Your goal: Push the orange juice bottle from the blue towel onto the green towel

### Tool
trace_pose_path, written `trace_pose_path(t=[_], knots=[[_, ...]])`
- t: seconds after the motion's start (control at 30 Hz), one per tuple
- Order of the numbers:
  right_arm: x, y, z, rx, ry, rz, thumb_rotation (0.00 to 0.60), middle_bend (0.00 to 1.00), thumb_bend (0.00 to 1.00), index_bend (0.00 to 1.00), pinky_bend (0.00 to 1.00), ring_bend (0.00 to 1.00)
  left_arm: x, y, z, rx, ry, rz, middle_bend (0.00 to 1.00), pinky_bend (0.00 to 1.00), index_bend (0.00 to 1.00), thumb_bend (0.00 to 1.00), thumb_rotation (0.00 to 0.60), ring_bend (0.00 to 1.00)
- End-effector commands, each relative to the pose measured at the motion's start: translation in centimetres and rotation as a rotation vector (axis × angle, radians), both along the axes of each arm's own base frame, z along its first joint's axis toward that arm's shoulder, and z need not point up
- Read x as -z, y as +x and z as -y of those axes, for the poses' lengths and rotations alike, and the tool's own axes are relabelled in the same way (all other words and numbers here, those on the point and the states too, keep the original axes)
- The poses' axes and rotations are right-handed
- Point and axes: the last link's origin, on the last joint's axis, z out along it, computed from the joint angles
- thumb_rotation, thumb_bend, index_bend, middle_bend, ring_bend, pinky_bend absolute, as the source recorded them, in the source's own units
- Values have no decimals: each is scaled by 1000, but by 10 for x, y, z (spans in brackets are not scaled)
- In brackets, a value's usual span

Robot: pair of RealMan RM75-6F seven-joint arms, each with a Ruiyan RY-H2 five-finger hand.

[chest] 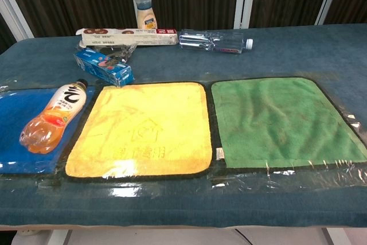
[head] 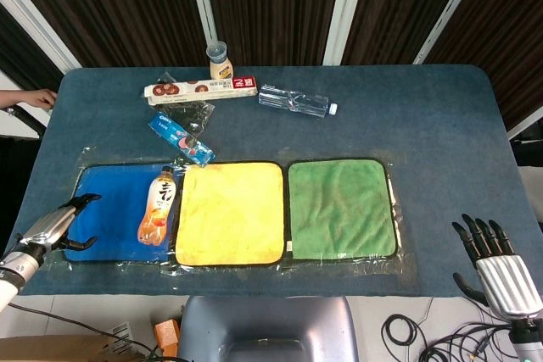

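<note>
The orange juice bottle (head: 158, 208) (chest: 54, 117) lies on its side along the right edge of the blue towel (head: 110, 205) (chest: 14, 119), cap pointing away from me. A yellow towel (head: 229, 212) (chest: 143, 127) lies between it and the green towel (head: 342, 207) (chest: 281, 120). My left hand (head: 64, 225) hovers over the blue towel's left edge, fingers apart, holding nothing, well left of the bottle. At the front right table corner my right hand (head: 492, 260) is raised with fingers apart and empty. Neither hand shows in the chest view.
At the back of the table lie a long biscuit box (head: 200, 89) (chest: 129, 37), a small cup bottle (head: 221, 63) (chest: 144, 11), a clear water bottle (head: 293, 101) (chest: 215, 42) and a blue packet (head: 181, 139) (chest: 103, 66). A person's hand (head: 34, 98) rests at the far left edge.
</note>
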Motion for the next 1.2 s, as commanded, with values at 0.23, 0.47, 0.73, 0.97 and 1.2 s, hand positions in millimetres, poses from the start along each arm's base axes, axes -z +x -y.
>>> trace_pose_path(t=[0.23, 0.47, 0.73, 0.97, 1.2], knots=[[-5, 0, -4, -9, -14, 10, 600, 0, 227, 0, 0, 0, 15, 10, 6, 33, -53, -6, 57, 110, 115, 329, 600, 3], [-5, -1, -6, -13, -10, 10, 600, 0, 227, 0, 0, 0, 33, 23, 0, 37, -138, -15, 83, 110, 115, 358, 600, 7], [-8, -1, -7, -16, -15, 13, 600, 0, 226, 0, 0, 0, 46, 32, -5, 37, -215, -55, 113, 110, 115, 438, 600, 37], [-7, -1, -7, -17, -14, 12, 600, 0, 226, 0, 0, 0, 52, 48, -2, 41, -239, -11, 140, 110, 117, 442, 600, 67], [-8, -1, -8, -21, -15, 16, 600, 0, 227, 0, 0, 0, 66, 68, -16, 32, -275, 76, 139, 110, 117, 442, 600, 68]])
